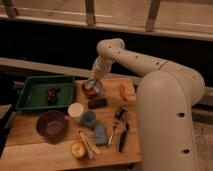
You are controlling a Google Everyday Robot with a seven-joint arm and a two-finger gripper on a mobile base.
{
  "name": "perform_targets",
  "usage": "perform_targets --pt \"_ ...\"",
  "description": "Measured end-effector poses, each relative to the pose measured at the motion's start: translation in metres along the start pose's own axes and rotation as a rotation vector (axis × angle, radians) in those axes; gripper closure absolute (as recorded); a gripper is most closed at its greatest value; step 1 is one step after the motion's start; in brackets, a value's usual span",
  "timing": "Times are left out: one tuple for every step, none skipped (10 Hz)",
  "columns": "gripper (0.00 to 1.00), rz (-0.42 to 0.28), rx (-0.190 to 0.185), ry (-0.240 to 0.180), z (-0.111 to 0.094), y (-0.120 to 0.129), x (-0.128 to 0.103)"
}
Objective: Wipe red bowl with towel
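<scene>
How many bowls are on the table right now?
2. The red bowl is at the back, under the gripper holding the towel over it; the purple bowl is front left. Others may be hidden.

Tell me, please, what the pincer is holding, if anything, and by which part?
The pincer appears shut on the towel, which is hanging above the red bowl. Which part of the cloth it grips cannot be told.
</scene>
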Motion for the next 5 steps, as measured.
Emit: perform_targets --pt "1.0 0.004 0.012 -0.02 0.0 -0.001 -0.001" --pt "1.0 0.019 0.029 -0.033 0.003 -0.005 -0.004" --pt "1.0 0.028 0.053 -0.037 0.01 -0.012 -0.005" --pt "1.0 0.037 0.069 -0.033 0.024 -0.015 -0.006" --pt "1.0 0.045 0.089 -0.024 0.039 -0.02 -0.007"
